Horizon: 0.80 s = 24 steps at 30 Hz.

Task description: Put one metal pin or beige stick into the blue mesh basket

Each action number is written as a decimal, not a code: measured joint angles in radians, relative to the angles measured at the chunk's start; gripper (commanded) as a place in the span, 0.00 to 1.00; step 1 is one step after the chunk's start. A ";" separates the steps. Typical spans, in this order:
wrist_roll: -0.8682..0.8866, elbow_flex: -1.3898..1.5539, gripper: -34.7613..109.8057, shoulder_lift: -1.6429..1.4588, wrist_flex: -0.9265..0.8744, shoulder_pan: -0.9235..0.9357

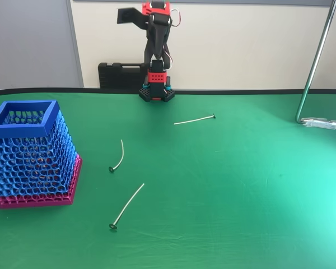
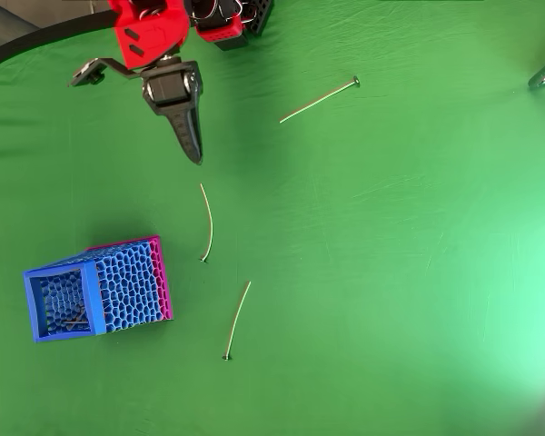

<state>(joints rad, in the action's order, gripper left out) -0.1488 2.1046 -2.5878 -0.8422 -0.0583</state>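
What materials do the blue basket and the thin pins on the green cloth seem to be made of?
The blue mesh basket looks like matte printed plastic: an open honeycomb wall, a solid rim, a magenta base. The three pins, such as the metal pin, look like thin pale wire with a dull sheen and a dark flat head; metal seems likely, but it is not certain.

Green cloth, stray pin, gear at the table's edges.
A green fabric table cover spans the surface. A short, clearly curved thin metal pin lies flat on it, left of centre in the fixed view. A black plastic case stands behind the table against the pale wall, and a shiny metal pole rises at right.
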 measured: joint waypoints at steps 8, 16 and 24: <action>0.000 0.302 0.24 -0.293 0.006 0.000; 0.000 0.563 0.24 -0.529 -0.008 0.012; -0.002 0.764 0.24 -0.696 -0.048 0.029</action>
<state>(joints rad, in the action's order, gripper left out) -0.1503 2.8685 -3.2843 -0.8897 -0.0291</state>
